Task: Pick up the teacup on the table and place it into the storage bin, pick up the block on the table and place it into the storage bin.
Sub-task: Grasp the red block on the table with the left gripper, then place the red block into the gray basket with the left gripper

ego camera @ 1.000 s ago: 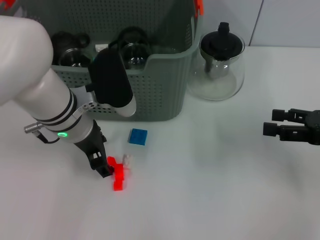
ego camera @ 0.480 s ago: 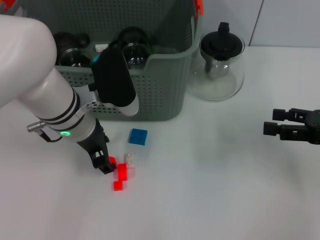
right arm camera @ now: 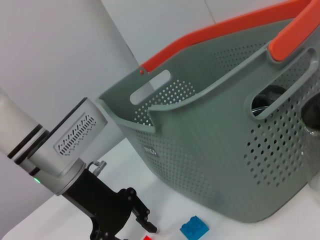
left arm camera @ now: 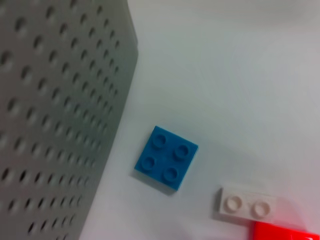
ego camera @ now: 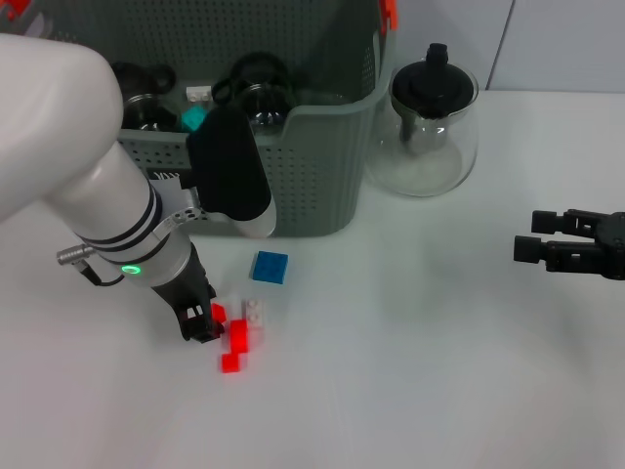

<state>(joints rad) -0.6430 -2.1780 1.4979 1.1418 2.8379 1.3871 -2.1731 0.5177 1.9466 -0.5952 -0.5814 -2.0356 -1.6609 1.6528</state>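
Blocks lie on the table before the storage bin, seemingly holding cups.

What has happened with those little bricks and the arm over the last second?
The left end effector drew slightly back toward the robot, staying low at the red bricks. The red cluster shifted and came apart into pieces, and the white brick now shows more clearly beside them. Nothing looks lifted. The blue brick, storage bin, teapot and right end effector stayed as they were.

storage bin: grey-green, perforated, upright on white table | blue block: flat, beside bin
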